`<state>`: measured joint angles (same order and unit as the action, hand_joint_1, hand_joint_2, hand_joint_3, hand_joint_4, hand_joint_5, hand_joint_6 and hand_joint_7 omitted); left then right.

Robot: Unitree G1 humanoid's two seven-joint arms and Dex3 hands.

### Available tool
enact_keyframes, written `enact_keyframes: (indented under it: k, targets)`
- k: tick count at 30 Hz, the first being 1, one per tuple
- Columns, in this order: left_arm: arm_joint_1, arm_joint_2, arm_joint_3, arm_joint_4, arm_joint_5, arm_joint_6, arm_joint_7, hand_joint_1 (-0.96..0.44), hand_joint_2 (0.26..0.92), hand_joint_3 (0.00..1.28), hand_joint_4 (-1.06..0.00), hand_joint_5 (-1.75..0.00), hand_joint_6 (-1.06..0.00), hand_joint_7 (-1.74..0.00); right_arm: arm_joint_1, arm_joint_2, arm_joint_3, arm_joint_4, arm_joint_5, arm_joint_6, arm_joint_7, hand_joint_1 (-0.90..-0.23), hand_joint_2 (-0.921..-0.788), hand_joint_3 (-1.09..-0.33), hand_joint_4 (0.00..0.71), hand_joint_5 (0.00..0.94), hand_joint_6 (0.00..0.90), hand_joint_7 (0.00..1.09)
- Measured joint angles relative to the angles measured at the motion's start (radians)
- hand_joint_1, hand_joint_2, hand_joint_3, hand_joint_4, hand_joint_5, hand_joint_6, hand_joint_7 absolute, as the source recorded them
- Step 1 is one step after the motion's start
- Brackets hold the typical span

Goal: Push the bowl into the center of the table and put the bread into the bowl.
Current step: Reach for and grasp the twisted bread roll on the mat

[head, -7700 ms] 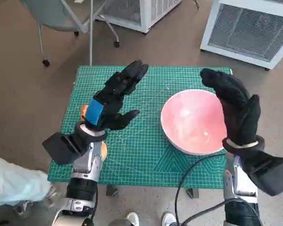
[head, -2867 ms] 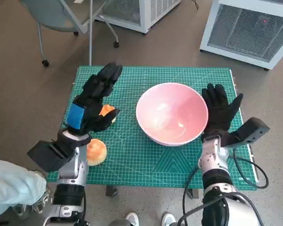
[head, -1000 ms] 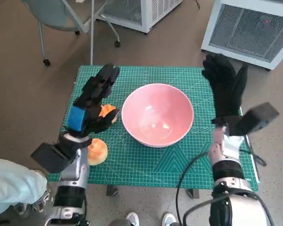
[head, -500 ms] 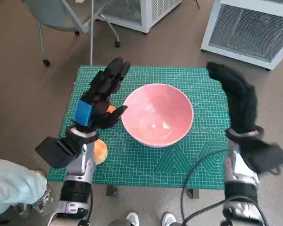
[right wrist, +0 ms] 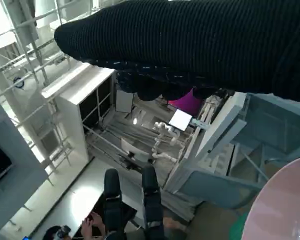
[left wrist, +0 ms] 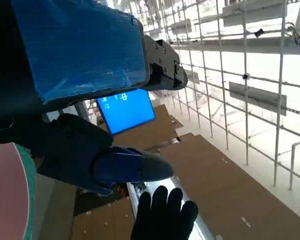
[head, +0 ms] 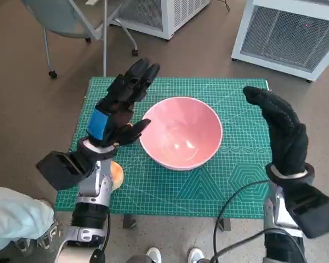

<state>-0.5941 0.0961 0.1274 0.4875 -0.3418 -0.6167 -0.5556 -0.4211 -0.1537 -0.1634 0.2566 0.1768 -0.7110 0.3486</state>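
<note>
Both empty — left hand and right hand spread.

A pink bowl is seen near the middle of a green cutting mat that covers the small table. The left hand is raised at the bowl's left side, fingers spread, nothing held. A piece of bread is partly hidden beneath that arm. The right hand is raised over the mat's right edge, empty. A chair and two white units are seen on the far floor.
</note>
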Motion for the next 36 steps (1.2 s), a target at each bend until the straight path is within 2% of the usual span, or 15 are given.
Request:
enact_keyframes:
  k: [4,9,13,16,20,23,27,29,34,36]
  targets:
    - [0.000,0.011,0.006,0.001,-0.012,0.000,-0.021,-0.52,0.921,0.32,-0.29,0.00,-0.31,-0.12,0.006,0.000,0.007,-0.014,-0.008,0.004,-0.017,-0.608,-0.921,-0.740,0.111,0.000,-0.001,0.44]
    - [0.000,0.054,0.016,0.006,0.005,-0.016,-0.037,-0.53,0.921,0.30,-0.25,0.00,-0.28,-0.11,0.011,0.000,0.013,-0.020,-0.036,0.004,-0.042,-0.606,-0.921,-0.743,0.111,0.000,-0.001,0.44]
    - [0.003,0.169,0.019,0.013,0.156,-0.056,-0.006,-0.50,0.921,0.18,-0.19,0.00,-0.24,-0.08,0.016,0.000,0.017,-0.025,-0.053,0.004,-0.057,-0.608,-0.921,-0.745,0.110,0.000,-0.001,0.44]
    - [0.005,0.275,0.017,0.006,0.283,-0.034,0.027,-0.43,0.873,0.07,-0.11,0.00,-0.23,-0.05,0.017,0.000,0.018,-0.027,-0.060,0.004,-0.061,-0.609,-0.921,-0.746,0.110,0.000,-0.001,0.44]
    - [0.013,0.409,0.004,-0.048,0.437,0.113,0.047,-0.32,0.791,0.02,-0.04,0.00,-0.20,-0.03,0.017,-0.001,0.022,-0.033,-0.062,0.006,-0.064,-0.610,-0.921,-0.748,0.109,0.000,-0.001,0.44]
    - [0.014,0.462,-0.002,-0.088,0.525,0.241,0.059,-0.20,0.757,0.01,-0.01,0.00,-0.20,-0.02,0.016,-0.001,0.023,-0.034,-0.061,0.006,-0.064,-0.612,-0.921,-0.748,0.109,0.000,-0.001,0.43]
    - [0.014,0.498,-0.023,-0.131,0.635,0.404,0.071,-0.08,0.752,0.01,0.00,0.00,-0.21,-0.02,0.014,0.001,0.028,-0.034,-0.062,0.006,-0.064,-0.618,-0.921,-0.748,0.109,0.000,-0.001,0.42]
    - [0.014,0.508,-0.041,-0.147,0.688,0.491,0.073,0.03,0.766,0.01,-0.01,0.00,-0.22,-0.02,0.013,0.001,0.032,-0.034,-0.062,0.006,-0.064,-0.624,-0.921,-0.747,0.109,0.000,-0.001,0.42]
    - [0.007,0.522,-0.117,-0.162,0.790,0.702,0.061,0.12,0.779,0.02,-0.03,0.00,-0.23,-0.01,0.014,0.001,0.046,-0.032,-0.061,0.012,-0.064,-0.624,-0.921,-0.746,0.109,0.000,-0.001,0.41]
    - [0.008,0.521,-0.143,-0.169,0.805,0.753,0.052,0.13,0.781,0.02,-0.03,0.00,-0.23,-0.01,0.015,0.001,0.050,-0.030,-0.061,0.015,-0.064,-0.624,-0.921,-0.746,0.109,0.000,-0.001,0.41]
